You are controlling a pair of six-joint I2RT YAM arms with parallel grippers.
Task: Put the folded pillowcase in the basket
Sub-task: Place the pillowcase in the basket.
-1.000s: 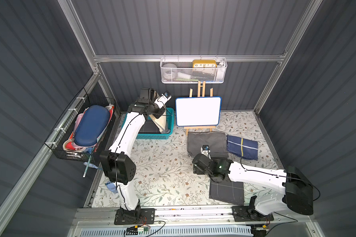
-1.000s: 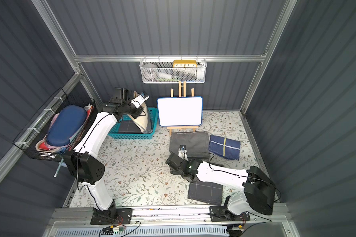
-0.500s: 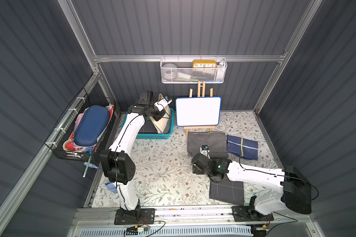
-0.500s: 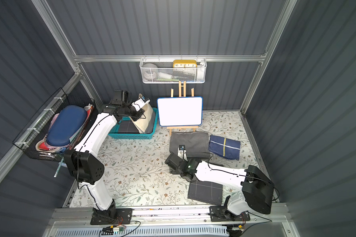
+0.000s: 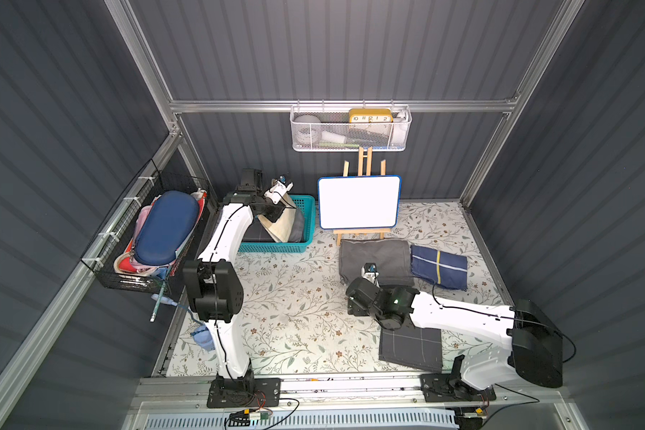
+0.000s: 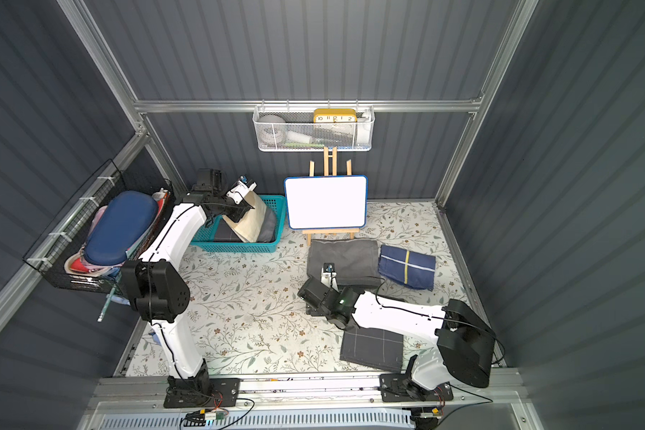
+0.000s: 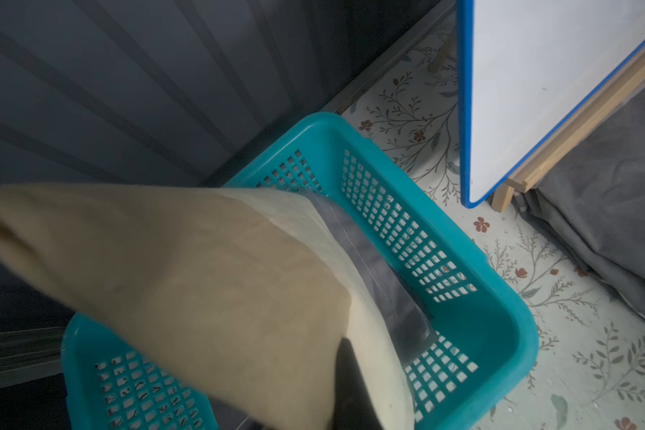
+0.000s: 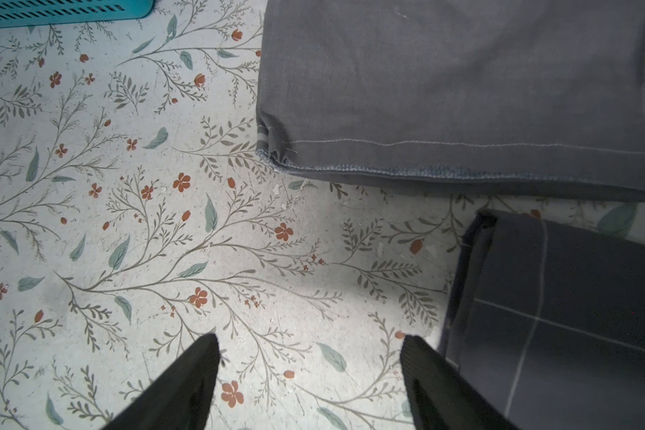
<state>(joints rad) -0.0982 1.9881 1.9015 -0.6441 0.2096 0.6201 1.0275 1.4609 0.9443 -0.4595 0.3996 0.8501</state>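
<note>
My left gripper (image 5: 274, 217) is shut on a beige folded pillowcase (image 5: 282, 228), which hangs tilted with its lower end inside the teal perforated basket (image 5: 311, 223) at the back left. In the left wrist view the pillowcase (image 7: 220, 279) covers most of the basket (image 7: 499, 316), and one black finger (image 7: 350, 376) shows against the cloth. Dark grey cloth (image 7: 380, 268) lies in the basket under it. My right gripper (image 8: 310, 342) is open and empty low over the floral mat (image 8: 164, 223). In both top views it sits just in front of the grey folded cloth (image 6: 343, 257).
On the right of the mat lie a grey folded cloth (image 5: 375, 258), a navy cloth with a yellow stripe (image 5: 438, 266) and a dark grid-lined cloth (image 5: 410, 346). A whiteboard on an easel (image 5: 358, 203) stands beside the basket. A black wire basket (image 5: 149, 238) hangs left and a white mesh rack (image 5: 350, 130) hangs at the back.
The left gripper has lowered the pillowcase a little further into the basket. The right gripper is still open and has barely moved.
</note>
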